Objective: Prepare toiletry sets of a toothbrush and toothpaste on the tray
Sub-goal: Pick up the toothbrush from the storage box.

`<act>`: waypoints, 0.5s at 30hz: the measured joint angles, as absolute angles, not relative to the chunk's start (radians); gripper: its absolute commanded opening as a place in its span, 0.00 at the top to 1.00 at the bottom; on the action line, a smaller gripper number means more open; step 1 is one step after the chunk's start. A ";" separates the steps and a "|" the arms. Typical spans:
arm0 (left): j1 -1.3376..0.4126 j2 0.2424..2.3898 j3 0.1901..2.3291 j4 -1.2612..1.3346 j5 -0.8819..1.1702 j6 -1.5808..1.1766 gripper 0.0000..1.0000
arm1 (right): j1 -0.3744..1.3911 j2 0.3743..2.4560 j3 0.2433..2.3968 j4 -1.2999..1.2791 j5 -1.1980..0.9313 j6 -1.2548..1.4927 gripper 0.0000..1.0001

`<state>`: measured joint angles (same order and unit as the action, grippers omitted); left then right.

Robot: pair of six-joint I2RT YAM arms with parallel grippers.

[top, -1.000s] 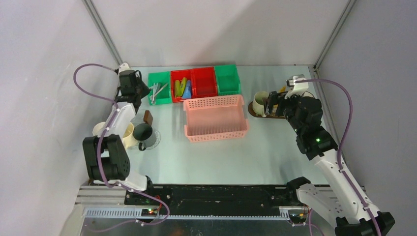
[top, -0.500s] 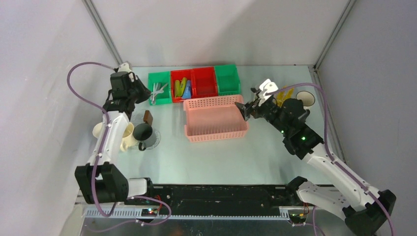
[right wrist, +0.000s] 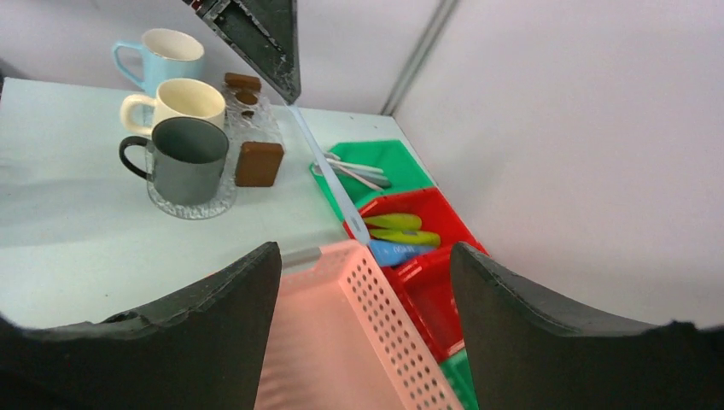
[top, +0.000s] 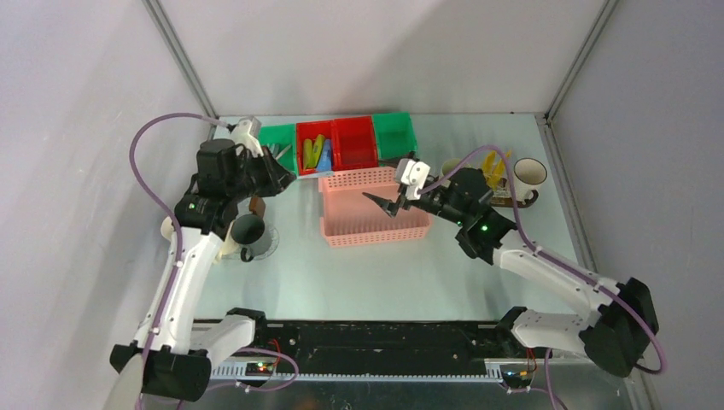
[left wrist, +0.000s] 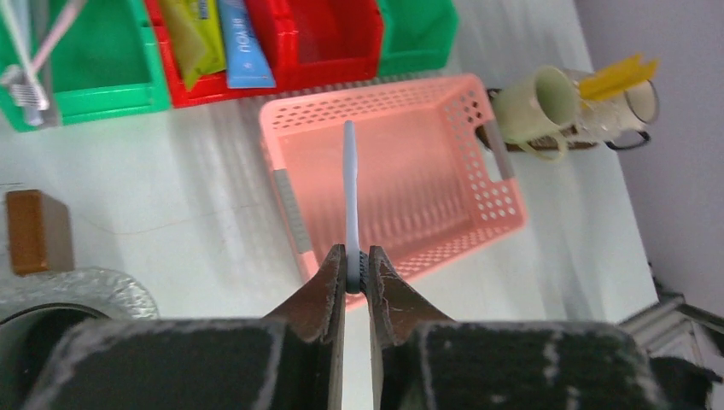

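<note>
My left gripper is shut on the lower end of a thin silvery-clear toothbrush, which points out over the pink basket. In the right wrist view the same toothbrush slants down from the left fingers toward the bins. My right gripper hovers open and empty over the basket, facing the left arm. At the far right the dark wooden tray carries a cream mug and a second mug with two yellow tubes between them. Toothpaste tubes lie in a red bin.
A green bin at the back holds more brushes. A dark mug, a cream mug and a light blue mug stand at the left by a clear patterned disc and a brown block.
The left gripper has come away from the green bin toward the basket with the toothbrush. The right arm has swung left from the tray to above the basket.
</note>
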<state>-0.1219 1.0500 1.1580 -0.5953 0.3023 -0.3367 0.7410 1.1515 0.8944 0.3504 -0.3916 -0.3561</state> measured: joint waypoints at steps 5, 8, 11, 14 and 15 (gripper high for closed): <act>-0.173 0.995 1.158 -0.614 0.350 -0.340 1.00 | 0.784 1.249 0.894 0.455 -0.440 -0.410 0.27; -0.206 0.971 1.158 -0.619 0.370 -0.343 1.00 | 0.813 1.310 0.897 0.476 -0.452 -0.448 0.29; -0.235 0.951 1.158 -0.629 0.379 -0.349 1.00 | 0.838 1.362 0.910 0.476 -0.452 -0.481 0.33; -0.254 0.934 1.158 -0.639 0.382 -0.350 1.00 | 0.862 1.411 0.940 0.474 -0.441 -0.515 0.36; -0.259 0.931 1.158 -0.641 0.382 -0.351 1.00 | 0.870 1.422 0.948 0.473 -0.436 -0.526 0.37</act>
